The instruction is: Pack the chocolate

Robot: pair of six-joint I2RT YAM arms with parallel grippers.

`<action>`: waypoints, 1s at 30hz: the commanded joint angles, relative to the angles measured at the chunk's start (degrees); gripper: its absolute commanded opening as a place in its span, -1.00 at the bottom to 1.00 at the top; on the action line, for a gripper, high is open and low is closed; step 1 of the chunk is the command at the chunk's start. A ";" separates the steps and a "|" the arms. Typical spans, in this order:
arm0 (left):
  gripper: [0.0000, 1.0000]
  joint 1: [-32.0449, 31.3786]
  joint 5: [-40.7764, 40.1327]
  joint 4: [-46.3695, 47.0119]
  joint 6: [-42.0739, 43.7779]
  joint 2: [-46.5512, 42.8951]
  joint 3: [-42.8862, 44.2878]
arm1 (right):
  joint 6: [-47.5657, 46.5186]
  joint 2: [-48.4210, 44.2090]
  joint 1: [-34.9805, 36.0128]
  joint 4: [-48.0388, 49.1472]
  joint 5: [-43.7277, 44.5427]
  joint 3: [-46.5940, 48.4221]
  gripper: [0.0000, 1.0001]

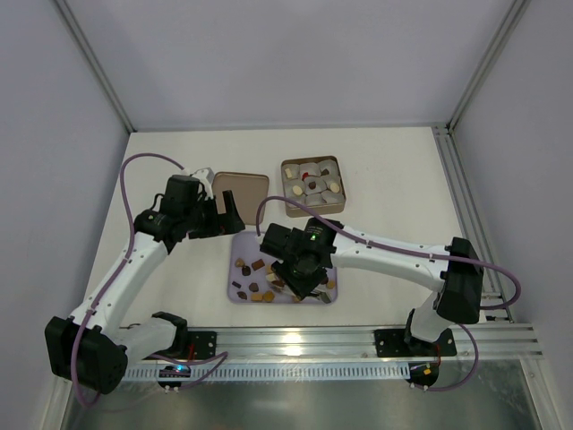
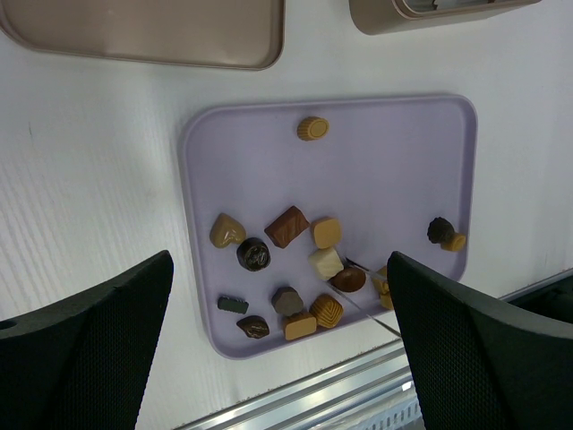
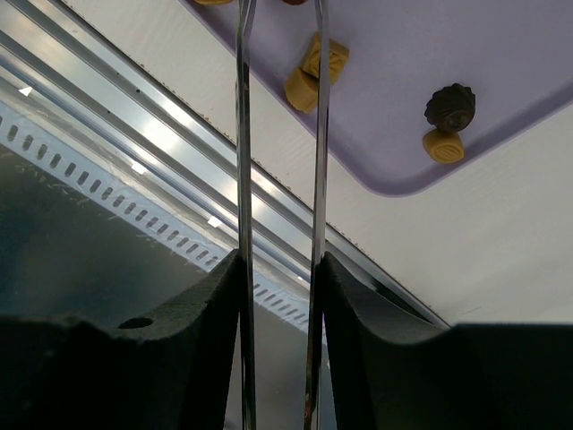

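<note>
**Desk:** What are you getting on the feeds?

**Me:** I'm looking down on a white worktop [image 1: 394,179]. Pale grey walls [image 1: 286,54] are closing it in on three sides, and an aluminium rail [image 1: 295,340] is running along the near edge.

**Desk:** And the containers?

**Me:** A lavender tray [image 2: 385,152] is lying near the front, between the arms. Most of the chocolate [image 2: 286,226] is sitting loose on it: brown, caramel and cream pieces bunching towards the near half, one caramel round sitting alone by the far rim. Behind it a gold-brown tin [image 1: 286,184] is standing open, filled with white paper cups [image 1: 315,186]. A few are carrying a piece, one of them red. The lid [image 1: 240,188] is lying flat just left of the tin.

**Desk:** Tools?

**Me:** My left tool [image 1: 224,213] is hovering at the tray's far left corner, fingers spread wide, gripping nothing. My right tool [image 3: 278,264] is hanging over the tray's near right part, clamping a pair of thin metal tweezers [image 3: 242,134]. Their blades are standing apart, and the tips are running out of my wrist view.
</note>
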 commanded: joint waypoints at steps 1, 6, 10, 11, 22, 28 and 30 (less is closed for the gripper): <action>0.99 -0.11 0.42 0.66 0.24 -0.66 -0.05 | 0.13 -0.24 0.31 1.35 0.41 0.20 -0.19; 0.99 -0.11 0.60 0.57 0.33 -0.75 0.04 | 0.31 -0.95 0.31 0.56 0.94 0.55 -0.28; 0.99 -0.19 0.60 0.48 0.24 -0.66 -0.05 | 0.57 -1.65 0.31 0.21 1.11 1.08 -0.33; 1.00 -0.11 0.60 0.57 0.24 -0.66 0.04 | 0.57 -1.91 0.31 0.03 1.12 1.26 -0.33; 0.99 -0.20 0.33 0.57 0.33 -0.84 0.04 | 0.75 -5.52 -0.57 -2.69 1.99 2.75 -0.39; 1.00 -0.11 0.42 0.57 0.24 -0.75 0.04 | 0.31 -6.57 -2.06 -3.05 2.78 2.58 -0.39; 0.99 -0.11 0.33 0.49 0.24 -0.67 0.04 | 0.05 -6.83 -3.29 -2.87 3.31 2.93 -0.39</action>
